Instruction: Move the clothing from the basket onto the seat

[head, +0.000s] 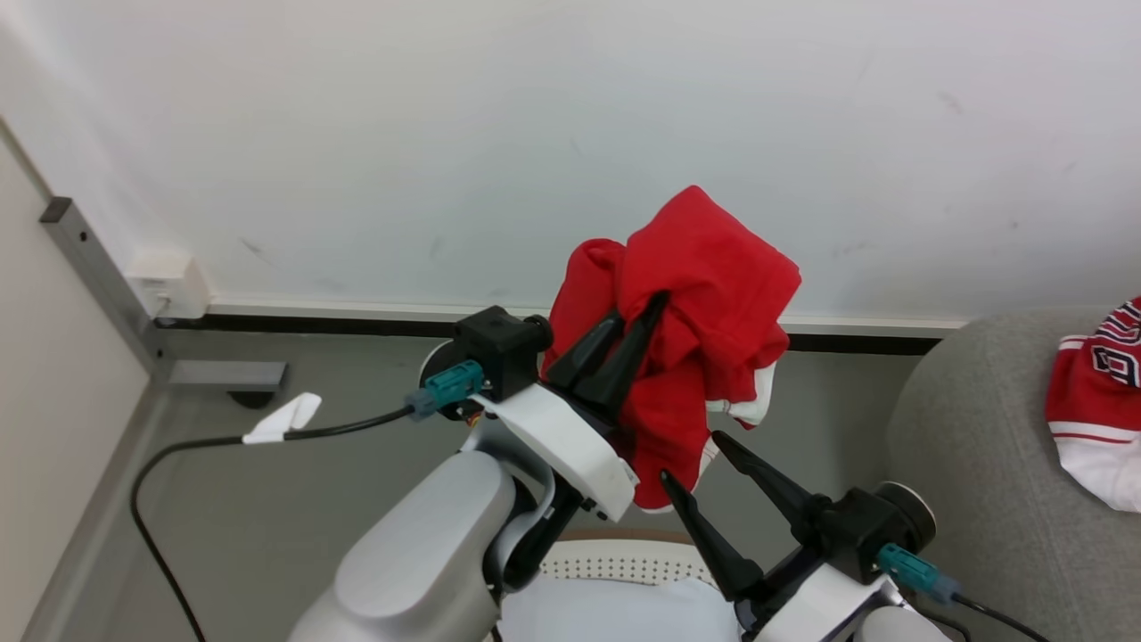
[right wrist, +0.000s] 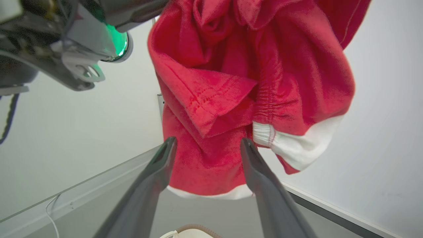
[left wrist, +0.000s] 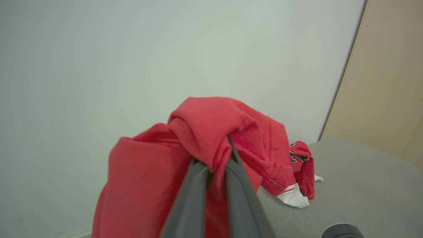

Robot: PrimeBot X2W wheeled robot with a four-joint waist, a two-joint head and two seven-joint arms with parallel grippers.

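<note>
Red crumpled fleecy garment point(head: 704, 294) clenched in left pincer point(head: 641, 304); right pincer point(head: 690, 455) spread below.

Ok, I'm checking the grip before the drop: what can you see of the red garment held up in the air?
The red garment is soft, fleecy-looking knit, bunched and folded, with white trim at its lower edges and a stitched hem. It hangs in the air, draped over and pinched by the shut left gripper. The open right gripper sits just below; contact unclear.
</note>
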